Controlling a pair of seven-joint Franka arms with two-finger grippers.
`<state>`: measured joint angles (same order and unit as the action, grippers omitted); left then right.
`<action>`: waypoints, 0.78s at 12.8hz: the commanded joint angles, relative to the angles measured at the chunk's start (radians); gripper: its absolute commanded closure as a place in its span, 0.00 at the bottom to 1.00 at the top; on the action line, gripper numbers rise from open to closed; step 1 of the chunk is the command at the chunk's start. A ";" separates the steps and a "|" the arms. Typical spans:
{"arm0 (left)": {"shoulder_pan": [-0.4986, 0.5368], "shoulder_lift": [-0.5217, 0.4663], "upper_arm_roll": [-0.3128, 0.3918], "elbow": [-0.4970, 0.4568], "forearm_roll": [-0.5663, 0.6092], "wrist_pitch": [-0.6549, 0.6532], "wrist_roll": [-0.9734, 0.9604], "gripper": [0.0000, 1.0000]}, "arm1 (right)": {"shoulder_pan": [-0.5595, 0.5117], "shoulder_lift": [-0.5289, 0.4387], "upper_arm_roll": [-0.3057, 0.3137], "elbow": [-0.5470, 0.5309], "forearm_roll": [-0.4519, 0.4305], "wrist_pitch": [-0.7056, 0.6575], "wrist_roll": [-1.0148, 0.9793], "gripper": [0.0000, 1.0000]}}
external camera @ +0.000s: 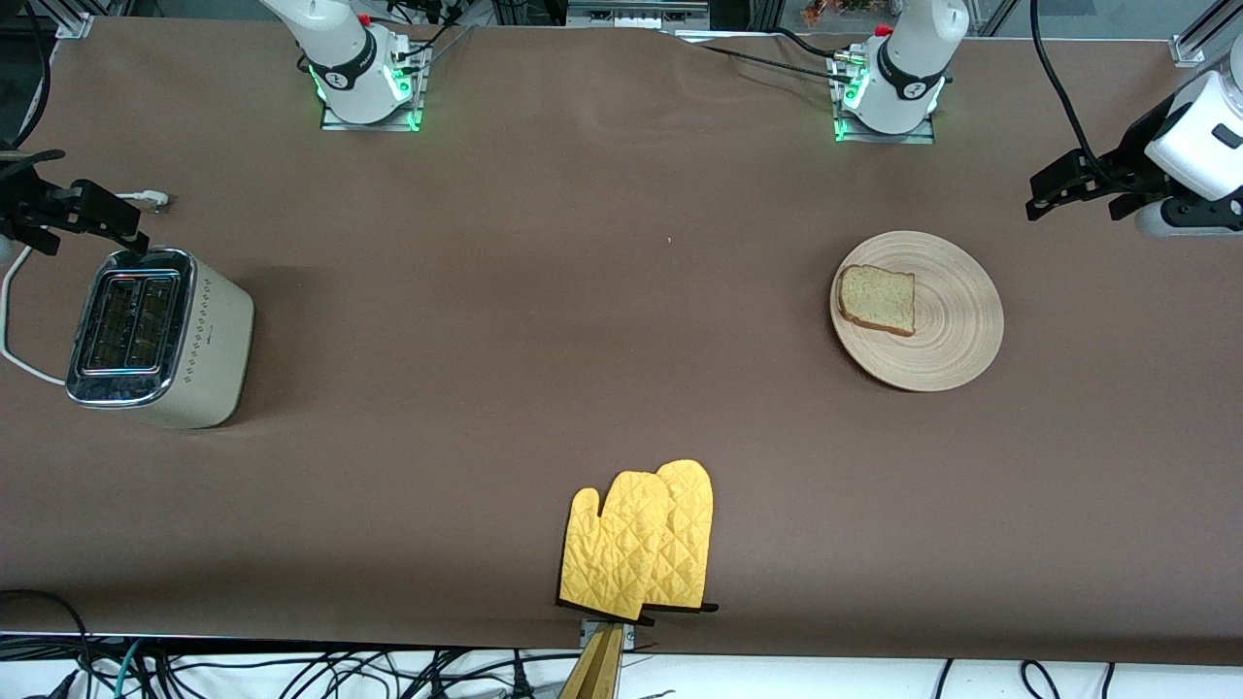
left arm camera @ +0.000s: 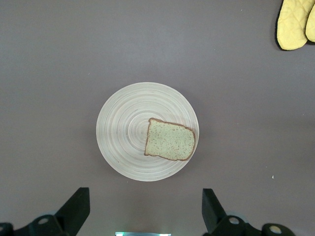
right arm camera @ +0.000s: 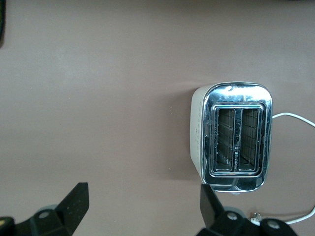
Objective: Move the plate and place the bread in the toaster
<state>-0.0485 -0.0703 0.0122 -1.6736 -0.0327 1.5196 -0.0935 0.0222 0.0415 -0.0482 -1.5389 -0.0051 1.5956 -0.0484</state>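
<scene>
Both arms rise from their bases and reach out to the ends of the surface, each waiting up in the air. The left gripper (external camera: pixel 1063 199) hangs high at the left arm's end, its 2 black fingers (left arm camera: pixel 74 209) spread wide with nothing between the jaws, its white wrist upright above them. The right gripper (external camera: pixel 58 218) hangs at the right arm's end, its 2 fingers (right arm camera: pixel 74 204) likewise spread wide and the jaws empty; only its dark hand shows in the front view, the wrist cut off at the edge
</scene>
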 commanded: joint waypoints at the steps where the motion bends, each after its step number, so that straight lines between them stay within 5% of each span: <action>1: 0.007 0.018 -0.001 0.035 -0.001 -0.019 0.014 0.00 | -0.001 -0.009 0.004 0.008 0.004 -0.016 0.001 0.00; 10: 0.009 0.021 0.003 0.035 -0.003 -0.019 0.012 0.00 | -0.001 -0.009 0.002 0.008 0.004 -0.028 0.002 0.00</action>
<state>-0.0480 -0.0607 0.0176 -1.6695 -0.0327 1.5196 -0.0935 0.0223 0.0415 -0.0482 -1.5389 -0.0051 1.5848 -0.0483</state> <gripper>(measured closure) 0.000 0.000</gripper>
